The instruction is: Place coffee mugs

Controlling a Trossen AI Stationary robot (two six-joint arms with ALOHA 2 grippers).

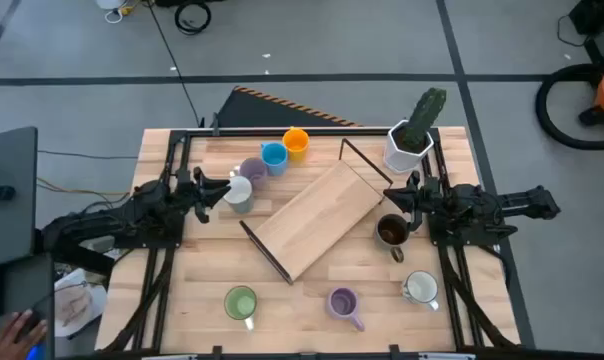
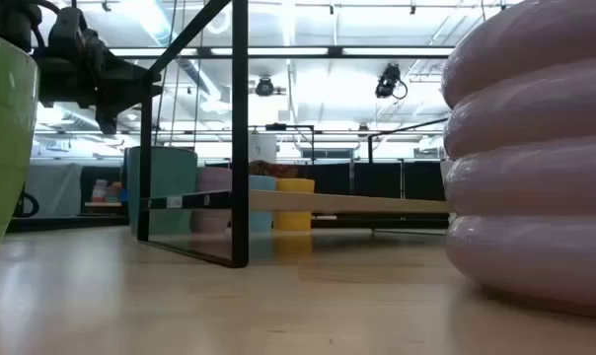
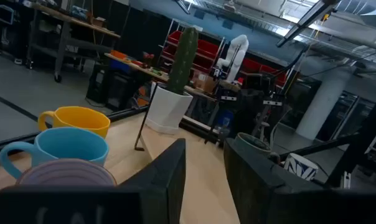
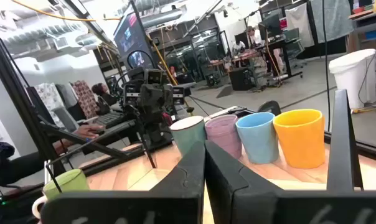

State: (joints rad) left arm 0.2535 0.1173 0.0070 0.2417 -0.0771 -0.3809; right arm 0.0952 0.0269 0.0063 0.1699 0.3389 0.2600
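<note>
Four mugs stand in a row on the table's far left: orange (image 1: 295, 142), blue (image 1: 273, 155), lilac (image 1: 252, 170) and white (image 1: 239, 193). My left gripper (image 1: 220, 190) is open and hovers just left of the white mug, raised above the table (image 2: 91, 59). Its wrist view shows the orange mug (image 3: 76, 121), the blue mug (image 3: 70, 149) and the lilac mug's rim (image 3: 66, 171). My right gripper (image 1: 398, 200) is shut and sits just beyond the dark brown mug (image 1: 390, 232). A green mug (image 1: 240, 302), a second lilac mug (image 1: 342, 302) and a second white mug (image 1: 420, 288) stand near the front edge.
A wooden shelf board on a black wire frame (image 1: 317, 218) lies slantwise across the table's middle. A cactus in a white faceted pot (image 1: 412, 140) stands at the far right corner. A person's hand (image 1: 22, 325) shows off the table's left side.
</note>
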